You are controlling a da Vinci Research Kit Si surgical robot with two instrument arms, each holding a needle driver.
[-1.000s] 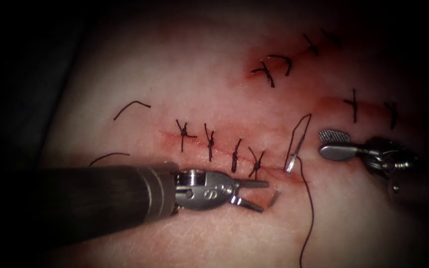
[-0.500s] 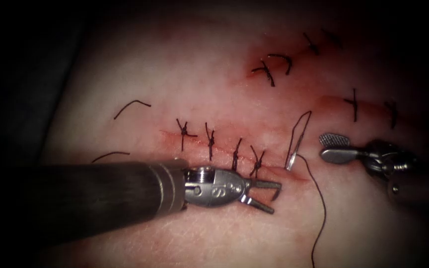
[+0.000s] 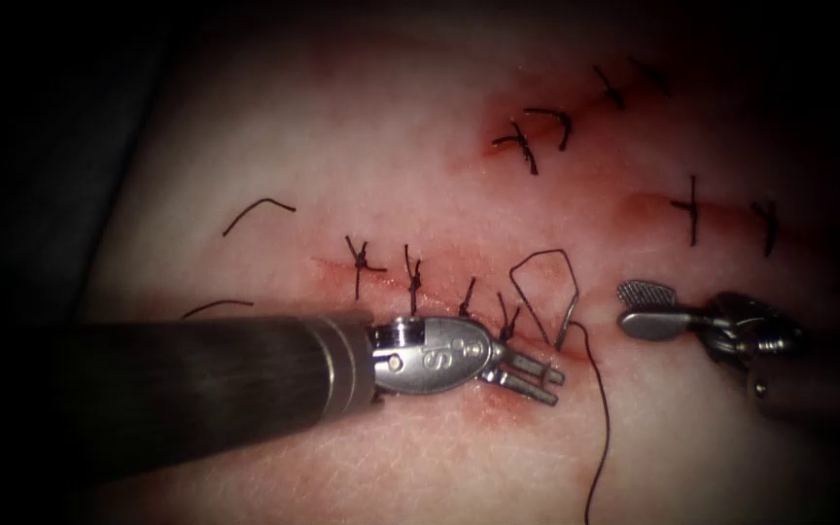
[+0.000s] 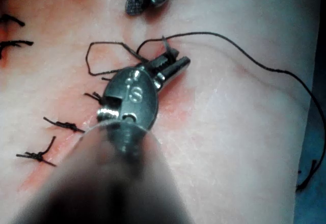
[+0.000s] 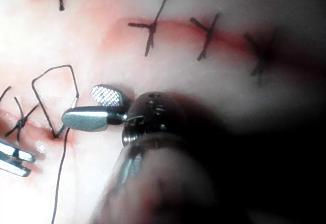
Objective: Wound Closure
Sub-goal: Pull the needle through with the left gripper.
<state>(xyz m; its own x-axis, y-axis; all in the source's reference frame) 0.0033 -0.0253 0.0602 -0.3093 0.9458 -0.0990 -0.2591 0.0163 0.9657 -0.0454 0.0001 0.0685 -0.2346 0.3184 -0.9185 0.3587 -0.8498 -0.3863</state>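
Observation:
The cut (image 3: pixel 439 292) runs across the tissue (image 3: pixel 371 165) with several dark stitches on it. Just past the rightmost stitch the curved needle (image 3: pixel 561 333) sits in the tissue, its pale tail end sticking out. The thread (image 3: pixel 542 255) makes a wide loop above the tail and trails down (image 3: pixel 603 437). My left tool (image 3: pixel 544 382) lies low beside the last stitch, jaws drawn together where the needle's tip came out. The right tool (image 3: pixel 636 307) hovers to the right of the needle, open and holding nothing. The left tool's jaws (image 4: pixel 173 63) and the right tool (image 5: pixel 79 105) appear close up.
Two more stitched cuts lie at the upper right (image 3: pixel 527 136) and right (image 3: pixel 692 206). Loose cut ends of thread (image 3: pixel 260 209) rest on the tissue at the left. Red fluid stains the tissue around the cut.
The left tool slid right to the needle's emerging tip and its jaws went from wide open to closed. The thread loop above the needle widened. The right tool barely moved.

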